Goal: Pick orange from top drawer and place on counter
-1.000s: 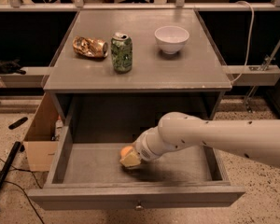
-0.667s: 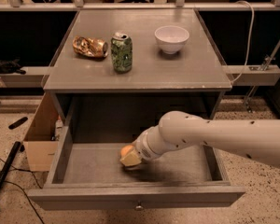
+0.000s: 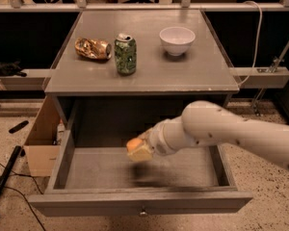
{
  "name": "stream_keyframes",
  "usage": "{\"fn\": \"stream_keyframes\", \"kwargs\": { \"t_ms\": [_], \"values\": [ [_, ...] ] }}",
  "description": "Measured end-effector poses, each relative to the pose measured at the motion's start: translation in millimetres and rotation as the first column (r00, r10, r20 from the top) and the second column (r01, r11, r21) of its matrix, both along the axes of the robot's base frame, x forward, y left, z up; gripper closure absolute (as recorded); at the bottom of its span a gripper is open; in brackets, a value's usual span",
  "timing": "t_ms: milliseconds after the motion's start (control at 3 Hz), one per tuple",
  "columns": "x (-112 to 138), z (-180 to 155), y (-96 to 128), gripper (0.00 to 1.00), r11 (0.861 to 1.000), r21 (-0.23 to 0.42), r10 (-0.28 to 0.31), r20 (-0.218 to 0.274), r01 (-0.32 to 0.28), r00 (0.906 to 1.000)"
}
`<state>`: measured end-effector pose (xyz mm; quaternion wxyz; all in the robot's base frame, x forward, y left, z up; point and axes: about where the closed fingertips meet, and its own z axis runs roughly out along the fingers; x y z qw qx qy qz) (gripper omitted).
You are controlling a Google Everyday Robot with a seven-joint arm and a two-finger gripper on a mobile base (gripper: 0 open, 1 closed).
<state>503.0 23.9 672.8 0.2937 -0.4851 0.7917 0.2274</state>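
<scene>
The flat square grey wooden counter is the top of the cabinet. Under it, the wide shallow grey wooden top drawer is pulled open, with a small metal knob on its front. A big white robot arm reaches in from the right over the open drawer. A brown cardboard box sits on the floor to the left.

On the counter stand a white round bowl, a green can and a gold-brown dented can.

The gripper is above the drawer floor, pinching the small round orange. The orange hangs in the air over the drawer, with a dark shadow below it.
</scene>
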Motion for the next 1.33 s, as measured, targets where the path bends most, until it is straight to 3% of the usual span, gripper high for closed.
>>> {"fn": "stream_keyframes", "kwargs": {
  "t_ms": [333, 667, 1000, 1333],
  "values": [
    [-1.9, 60.1, -34.6, 1.00, 0.995, 0.095, -0.002, 0.077, -0.005, 0.9970],
    [3.1, 141.9, -127.5, 1.00, 0.983, 0.183, -0.049, 0.161, 0.019, 0.9857],
    [6.9, 146.3, -126.7, 1.00, 0.983, 0.183, -0.048, 0.173, 0.015, 0.9837],
    [25.8, 166.9, -124.9, 1.00, 0.982, 0.189, -0.041, 0.226, -0.002, 0.9734]
  ]
}}
